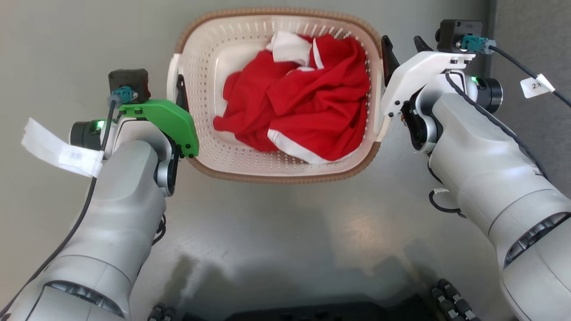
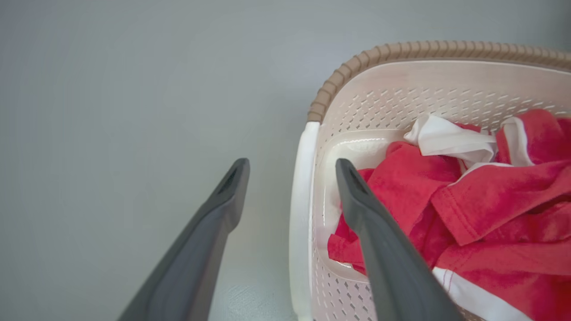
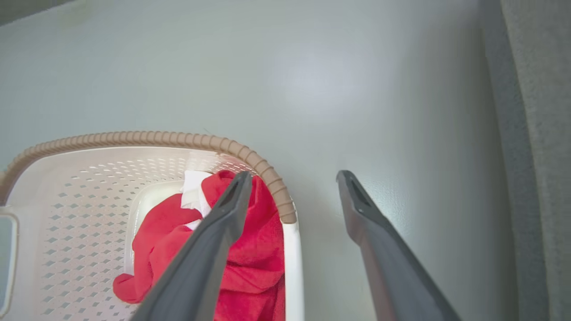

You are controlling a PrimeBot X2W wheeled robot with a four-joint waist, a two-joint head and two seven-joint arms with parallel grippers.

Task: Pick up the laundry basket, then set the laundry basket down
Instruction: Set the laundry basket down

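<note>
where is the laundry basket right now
In the head view the laundry basket is upper centre, between the left gripper and the right gripper, both open, each straddling one of its sides; red clothing lies inside.

Smooth pale grey floor with a soft sheen; a darker, textured grey strip along its right

Glossy plastic laundry basket (woven-look rim) w/ red cloth.

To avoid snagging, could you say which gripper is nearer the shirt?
Right. The right gripper straddles the basket side the shirt lies against; the left gripper straddles the opposite side, bare basket between.
</note>
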